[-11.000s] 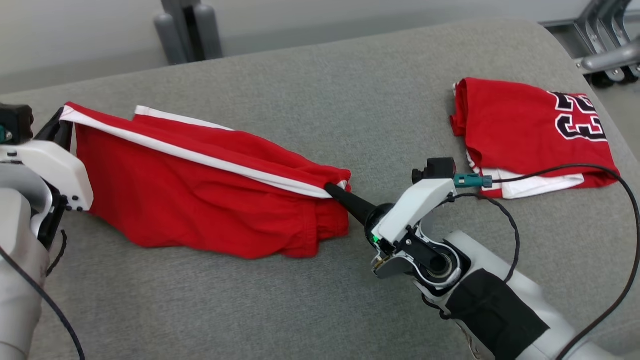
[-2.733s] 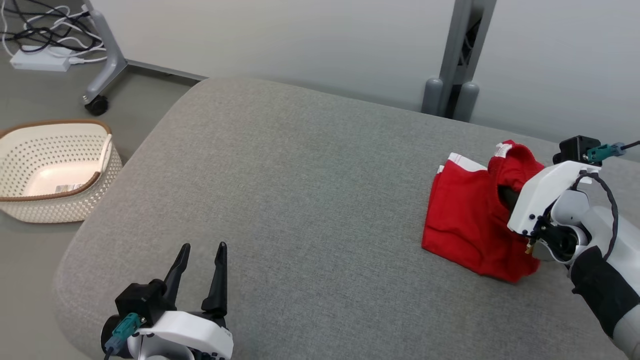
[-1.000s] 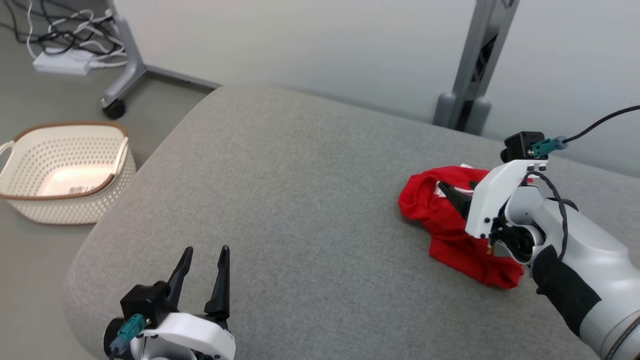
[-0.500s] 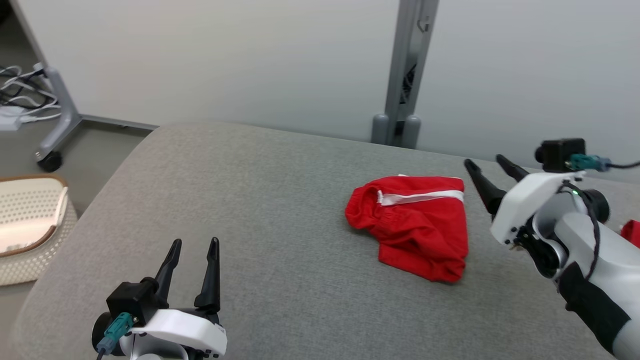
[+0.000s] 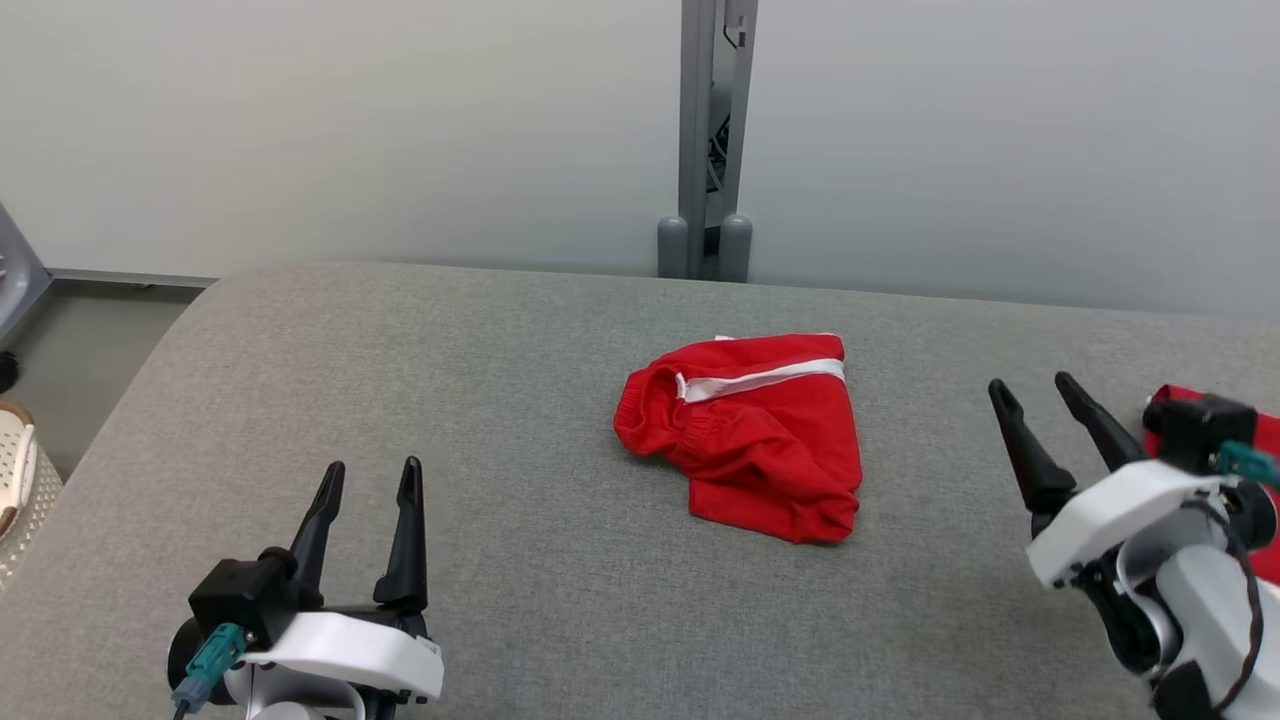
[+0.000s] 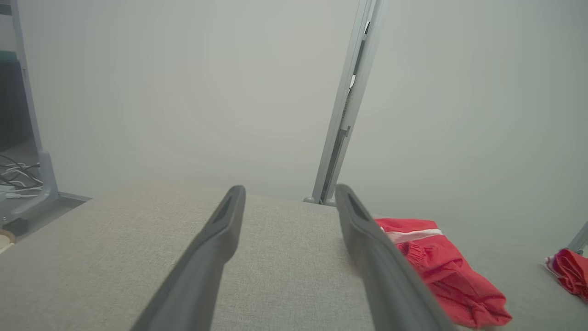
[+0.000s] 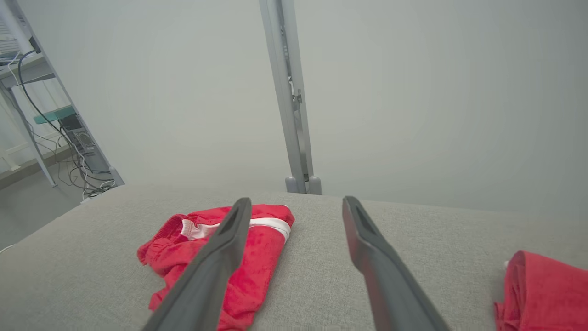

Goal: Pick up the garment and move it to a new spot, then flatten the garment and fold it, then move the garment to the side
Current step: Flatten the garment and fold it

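On the gray cushion (image 5: 480, 400), the soft, floppy red shorts (image 5: 760, 440) look light; both grippers, left (image 5: 365, 480) and right (image 5: 1040, 395), are open and empty. Grab the waistband.

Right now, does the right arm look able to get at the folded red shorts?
Probably yes. The right gripper stands open beside the red shorts, apart from them, with bare grey cushion between the two and nothing lying on the shorts.

Two red garments (image 5: 745, 440) (image 7: 542, 289), two pincers (image 5: 372, 465) (image 5: 1028, 382), one basket (image 5: 30, 505)
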Robot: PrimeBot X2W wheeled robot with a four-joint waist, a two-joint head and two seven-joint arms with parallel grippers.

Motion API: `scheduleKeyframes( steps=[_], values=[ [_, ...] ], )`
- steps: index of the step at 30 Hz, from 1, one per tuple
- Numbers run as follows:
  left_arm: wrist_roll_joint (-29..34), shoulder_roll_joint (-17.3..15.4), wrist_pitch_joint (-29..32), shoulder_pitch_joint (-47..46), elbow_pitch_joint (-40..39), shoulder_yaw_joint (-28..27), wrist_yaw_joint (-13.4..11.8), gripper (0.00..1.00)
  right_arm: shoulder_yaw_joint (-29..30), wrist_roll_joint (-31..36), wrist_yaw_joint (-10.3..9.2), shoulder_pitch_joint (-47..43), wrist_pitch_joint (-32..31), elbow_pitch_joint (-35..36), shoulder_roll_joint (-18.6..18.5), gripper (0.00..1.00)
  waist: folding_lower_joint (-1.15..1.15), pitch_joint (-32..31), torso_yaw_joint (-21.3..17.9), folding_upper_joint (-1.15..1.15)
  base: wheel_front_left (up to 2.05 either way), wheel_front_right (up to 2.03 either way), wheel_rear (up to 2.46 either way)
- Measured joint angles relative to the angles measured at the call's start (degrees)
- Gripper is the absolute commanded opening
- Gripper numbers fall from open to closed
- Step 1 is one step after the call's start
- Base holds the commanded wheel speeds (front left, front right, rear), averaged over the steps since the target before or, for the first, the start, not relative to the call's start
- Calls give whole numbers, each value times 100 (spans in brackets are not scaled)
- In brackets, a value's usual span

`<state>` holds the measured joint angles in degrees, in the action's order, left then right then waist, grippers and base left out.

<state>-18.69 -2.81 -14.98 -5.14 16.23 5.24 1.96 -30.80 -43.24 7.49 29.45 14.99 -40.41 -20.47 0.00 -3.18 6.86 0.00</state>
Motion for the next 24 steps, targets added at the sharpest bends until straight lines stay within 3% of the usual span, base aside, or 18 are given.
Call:
scheduleKeyframes(
  steps=[8,19,21,24],
  values=[
    [54,0,-1,137,-44,-9,49,100,1220,1390,0,-964,10,677,628,100,0,36,-84,0,0,0,0],
    [77,-1,-1,142,-3,158,134,100,1423,1733,0,-908,11,792,768,100,0,145,90,0,0,0,0],
    [98,1,0,138,9,205,147,100,1299,1733,0,-740,12,767,747,0,0,203,152,0,0,0,0],
    [104,-1,-1,94,14,245,155,100,1021,1673,0,-424,12,621,700,0,0,349,242,0,0,0,0]
  ],
)
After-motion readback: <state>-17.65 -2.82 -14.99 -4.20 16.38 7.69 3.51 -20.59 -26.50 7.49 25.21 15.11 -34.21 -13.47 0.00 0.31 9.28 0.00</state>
